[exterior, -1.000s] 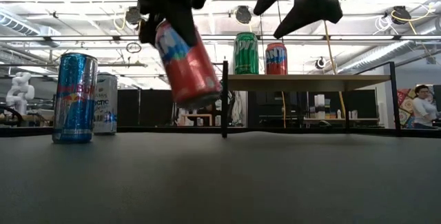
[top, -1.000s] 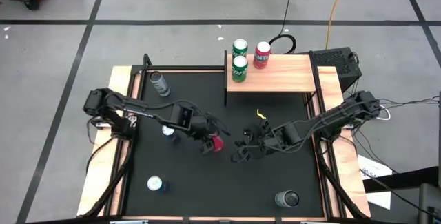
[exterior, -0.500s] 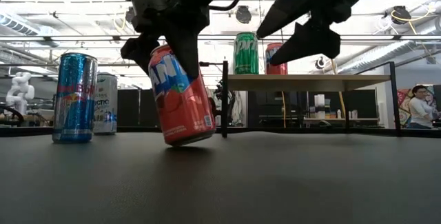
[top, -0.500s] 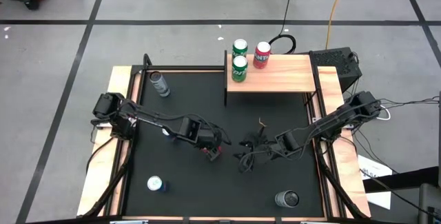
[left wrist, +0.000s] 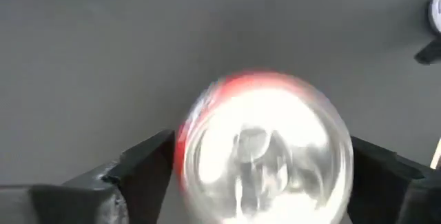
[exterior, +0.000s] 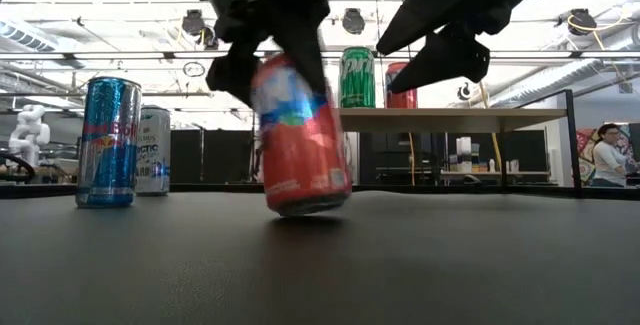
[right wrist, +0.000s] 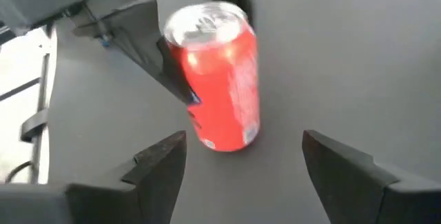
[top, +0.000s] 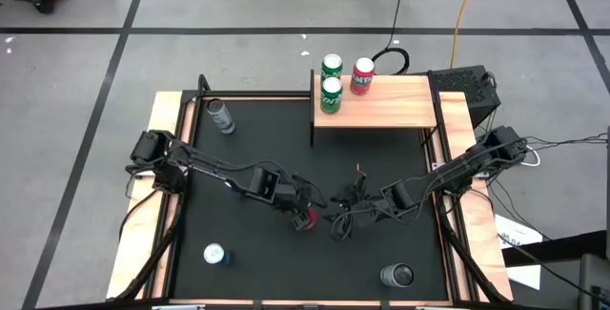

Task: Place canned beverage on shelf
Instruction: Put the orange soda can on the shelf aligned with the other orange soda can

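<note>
High view: red can [top: 305, 217] at tabletop [top: 267, 262] centre, tilted, bottom edge touching mat. Left tool [top: 303, 205] straddling can, fingers spread, grip uncertain. Right tool [top: 340, 222] just right, released. Shelf [top: 381, 110] far right, carrying three cans.

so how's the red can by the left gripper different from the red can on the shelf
The red can by the left gripper sits on the black mat, tilted, between that gripper's fingers; the red can on the shelf stands upright on the wooden shelf, untouched, beside two green cans. Both are red with silver tops.
</note>
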